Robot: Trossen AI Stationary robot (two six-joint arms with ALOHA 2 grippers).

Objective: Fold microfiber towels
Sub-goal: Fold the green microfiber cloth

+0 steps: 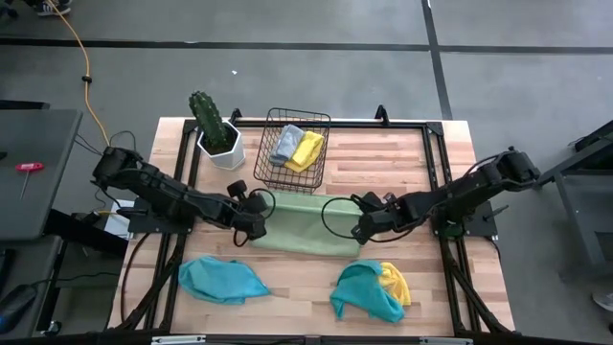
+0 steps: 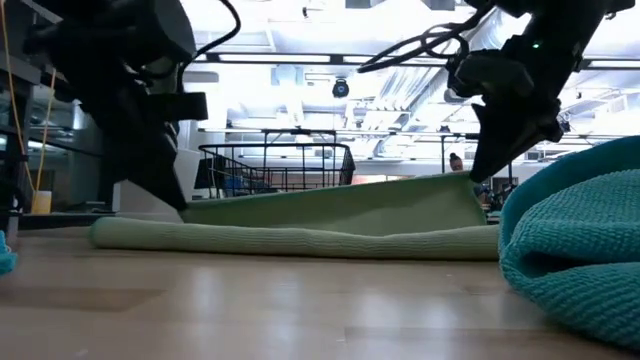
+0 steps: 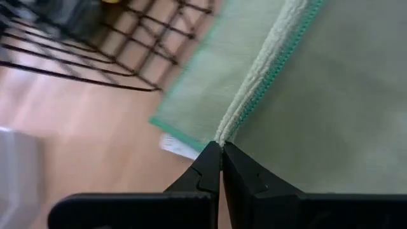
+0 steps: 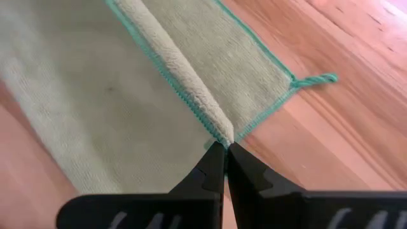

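Light green towel [image 1: 306, 228], mid-fold, lying at the centre of the wooden table [image 1: 383, 172] just in front of the black wire basket [image 1: 295, 144]. The left gripper [image 1: 251, 218] has its jaws pressed together on one end of the towel's lifted edge; the left wrist view shows the teal-stitched hem [image 3: 254, 102] running straight into the closed fingertips. The right gripper [image 1: 364, 228] pinches the opposite end of the same edge in the same way, its fingers shut on the corner where the hem turns [image 4: 224, 138].

The towel's long axis runs across the table from one gripper to the other. In the low view the held edge stands raised as a flap [image 2: 340, 205] above a soft rolled fold [image 2: 290, 238] resting on the wood.

Handling, as judged: the cloth appears light, limp and plush, sagging wherever unsupported, so it is best taken by the stitched hem at two corners, as here, and kept taut between them. It is not fragile and looks unlikely to slip.

Other towels: a teal one [image 1: 222, 280] and a teal-and-yellow heap [image 1: 374, 289] near the front edge; a grey [image 1: 285, 144] and a yellow [image 1: 306, 150] one in the basket.
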